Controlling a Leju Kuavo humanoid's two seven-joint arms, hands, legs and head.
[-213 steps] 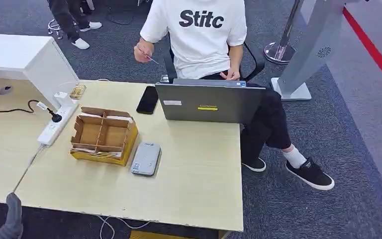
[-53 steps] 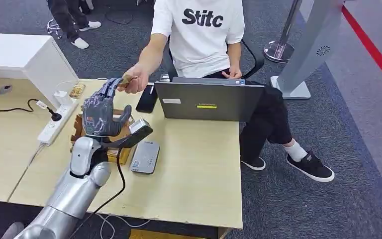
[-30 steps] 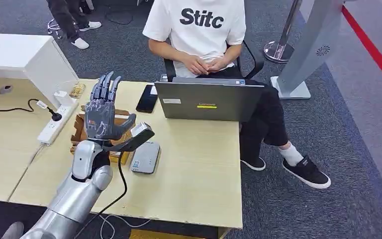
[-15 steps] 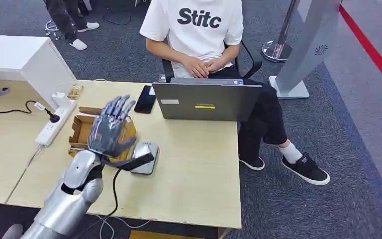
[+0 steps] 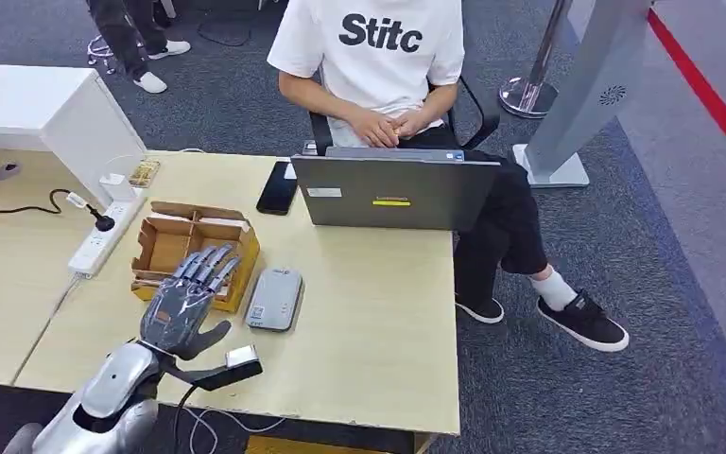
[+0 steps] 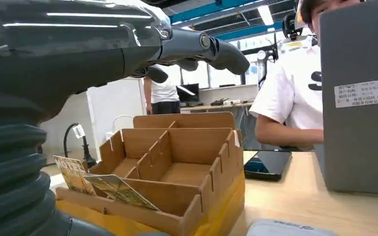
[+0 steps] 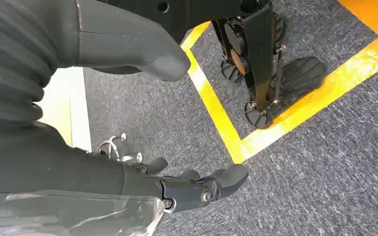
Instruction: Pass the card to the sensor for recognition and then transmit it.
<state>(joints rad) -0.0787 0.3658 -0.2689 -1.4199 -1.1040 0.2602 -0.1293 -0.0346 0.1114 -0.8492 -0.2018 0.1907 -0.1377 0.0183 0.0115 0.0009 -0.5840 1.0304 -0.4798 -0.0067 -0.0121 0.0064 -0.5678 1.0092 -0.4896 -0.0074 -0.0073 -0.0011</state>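
The table (image 5: 378,331) is a pale wood-grain slab with square edges, standing on speckled dark grey carpet. Behind it sits a person (image 5: 378,66) in a white printed T-shirt, hands clasped in the lap. A flat matte-grey laptop (image 5: 392,194) stands open at the table's far edge, with a glossy black phone (image 5: 277,187) lying just beside it. Nearer the robot than the laptop is an open cardboard box (image 5: 192,255), brown corrugated, split by slotted dividers into compartments, its base yellow. In the left wrist view, cards (image 6: 103,184) with printed faces lean tilted in the box's nearest compartment; their detail is too small to read. Just beside the box, on the laptop's side, lies the sensor (image 5: 275,299), a small silver-grey rounded rectangle, flat on the table. The left hand (image 5: 184,303) hovers over the box's near edge, dark grey fingers (image 5: 210,267) stretched out and slightly apart, holding nothing. The right hand (image 7: 167,189) hangs above the carpet, fingers loosely curled and apart, with nothing in them.
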